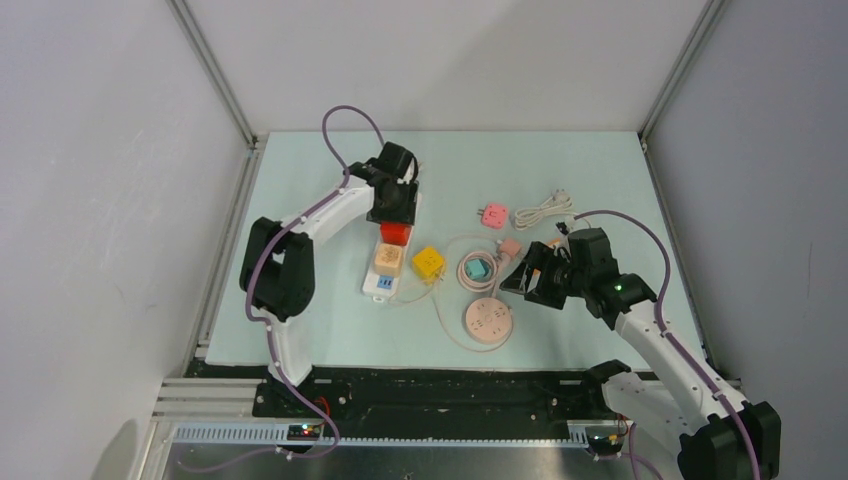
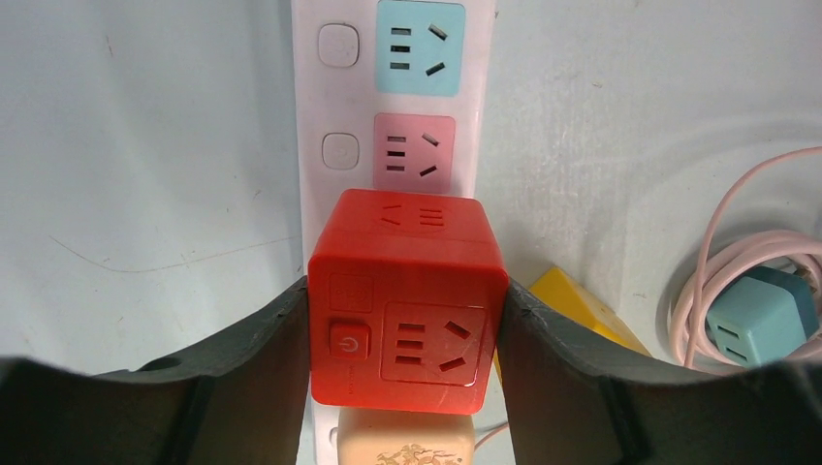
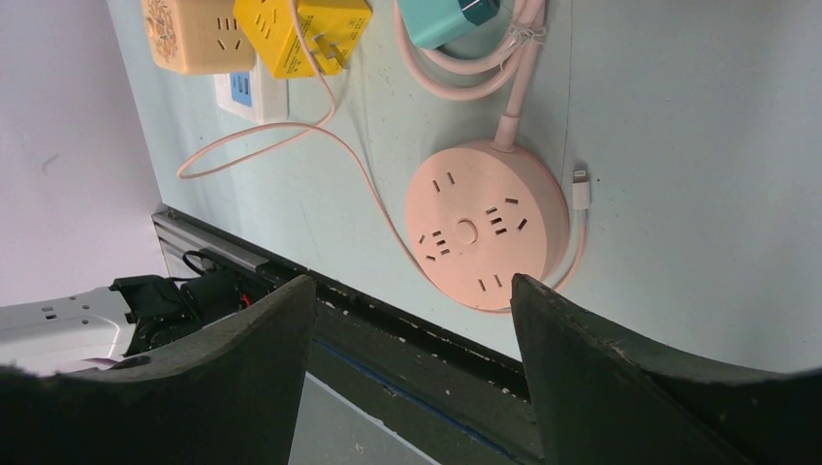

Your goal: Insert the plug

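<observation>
A red cube plug (image 2: pixel 407 300) is over the white power strip (image 2: pixel 334 107), just behind a beige cube adapter (image 2: pixel 405 441) that sits on the strip. My left gripper (image 2: pixel 407 334) is shut on the red cube, with one finger on each side face. In the top view the red cube (image 1: pixel 396 234) shows under the left gripper (image 1: pixel 393 210), on the strip (image 1: pixel 380 285). I cannot tell whether its pins are fully seated. My right gripper (image 3: pixel 414 300) is open and empty, hovering near the table's front edge beside the round pink socket (image 3: pixel 485 223).
A yellow cube adapter (image 1: pixel 428 263) lies right of the strip. A teal plug (image 1: pixel 477 268) sits inside a coiled pink cord that runs to the round pink socket (image 1: pixel 488 322). A small pink adapter (image 1: pixel 495 215) and a white cable bundle (image 1: pixel 542 209) lie further back.
</observation>
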{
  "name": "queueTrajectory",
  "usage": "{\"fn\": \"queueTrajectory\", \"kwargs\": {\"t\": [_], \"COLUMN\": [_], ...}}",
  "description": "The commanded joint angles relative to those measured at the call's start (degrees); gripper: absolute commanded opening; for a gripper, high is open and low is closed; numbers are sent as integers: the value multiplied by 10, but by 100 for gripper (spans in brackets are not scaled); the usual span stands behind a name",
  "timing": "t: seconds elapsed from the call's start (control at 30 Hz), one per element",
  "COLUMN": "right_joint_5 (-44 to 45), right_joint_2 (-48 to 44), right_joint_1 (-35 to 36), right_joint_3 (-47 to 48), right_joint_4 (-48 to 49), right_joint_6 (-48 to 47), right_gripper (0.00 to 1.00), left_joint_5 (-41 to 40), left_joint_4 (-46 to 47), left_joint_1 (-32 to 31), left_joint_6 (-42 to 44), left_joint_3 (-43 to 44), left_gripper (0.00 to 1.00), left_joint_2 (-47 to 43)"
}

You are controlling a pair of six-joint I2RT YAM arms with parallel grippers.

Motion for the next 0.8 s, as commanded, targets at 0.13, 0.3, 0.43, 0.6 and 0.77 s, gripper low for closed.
{"fn": "queueTrajectory", "kwargs": {"t": [0.13,0.3,0.43,0.6,0.77], "right_joint_5": [4,3,3,4,3], "right_joint_2": [-1,-2,-5,-13,-16], "right_joint_1": [-4,-5,-6,-8,-10], "right_joint_3": [-4,-8,-9,-9,-10], "right_joint_4": [18,19,17,11,7], "right_joint_6": [-11,-10,-11,-13,-15], "right_gripper": [77,77,77,77,77], "left_joint_5": [-23,-46,-73,-61,-46], "left_joint_4": [-6,-4,8,47,97], "left_joint_1": [-11,-21,-30,-31,-29], "left_joint_6": [-11,-26,-43,-55,-57], "left_joint_3": [-3,-10,-34,-89,-133], "left_gripper": [0,0,0,0,0], "left_joint_2": [9,18,24,23,14]}}
